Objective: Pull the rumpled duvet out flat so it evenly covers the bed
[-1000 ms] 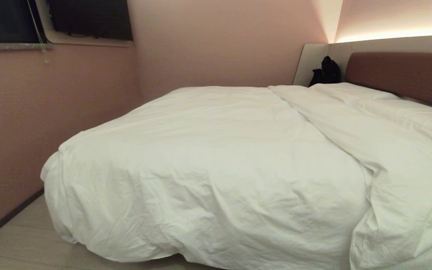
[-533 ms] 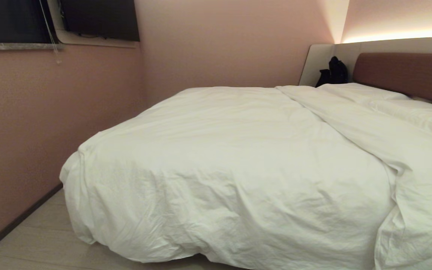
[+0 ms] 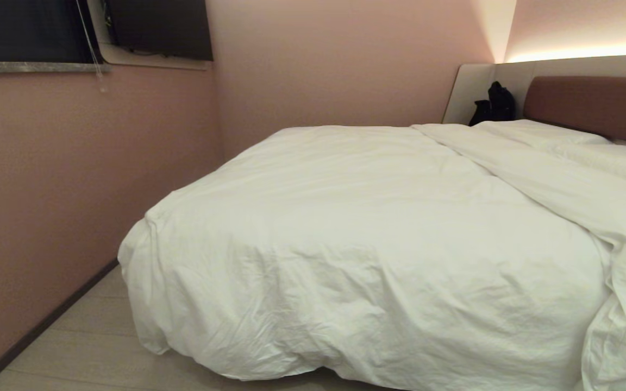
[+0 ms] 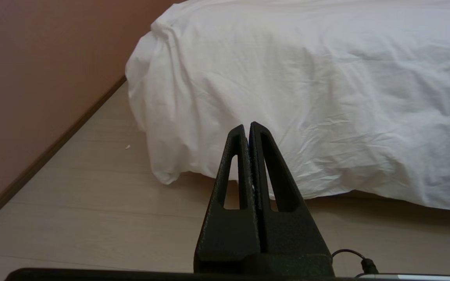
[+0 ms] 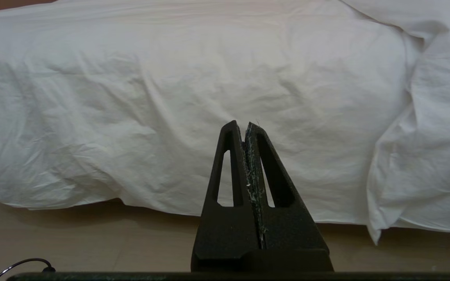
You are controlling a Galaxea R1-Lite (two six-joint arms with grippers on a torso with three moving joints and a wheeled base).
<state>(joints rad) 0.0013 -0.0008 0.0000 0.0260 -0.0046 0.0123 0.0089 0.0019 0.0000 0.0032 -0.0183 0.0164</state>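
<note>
— What fills the room?

— The bed (image 3: 590, 106), its brown headboard against the right-hand wall; the duvet (image 3: 378, 228) lies over nearly all of it, white and puffy, creased along the near side, where it hangs down almost to the pale floor (image 3: 85, 347); toward the right a fold runs across it and the cloth bunches in a heap at the near right corner.

— And smaller things?

— A black bag (image 3: 493, 103) beside the headboard; a dark window (image 3: 25, 30) high on the pink wall.

— The grippers?

— The left gripper (image 4: 248, 130) has its fingers pressed together, empty, low before the duvet's hanging corner; the right gripper (image 5: 242, 128) is likewise closed on nothing, facing the draped side; neither touches the cloth.
</note>
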